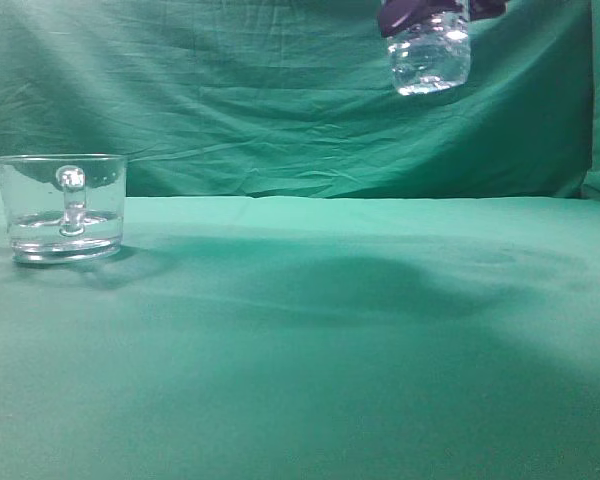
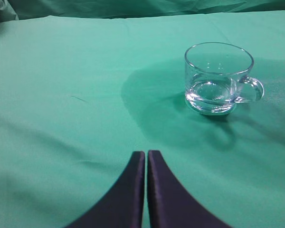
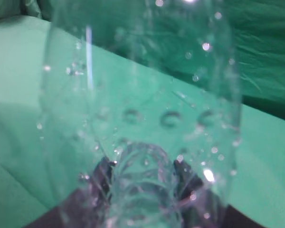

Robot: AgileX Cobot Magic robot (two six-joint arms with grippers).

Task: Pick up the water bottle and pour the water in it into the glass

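Two grippers catalogued. Left gripper (image 2: pixel 146 164): jaws pressed together, empty, low over the counter (image 2: pixel 61 118) just short of the glass (image 2: pixel 218 78). Glass: upright, a little water (image 2: pixel 211 90) in its base. Right gripper (image 1: pixel 430 12): jaws clamped on the water bottle (image 1: pixel 432 55), high and well right of the glass. Step judged: carrying; next, lower the bottle upright at the right and let go.

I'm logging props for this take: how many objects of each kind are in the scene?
Water bottle: 1, held up by the right tool
Glass: 1, on the green cloth, some water inside
Total: 2
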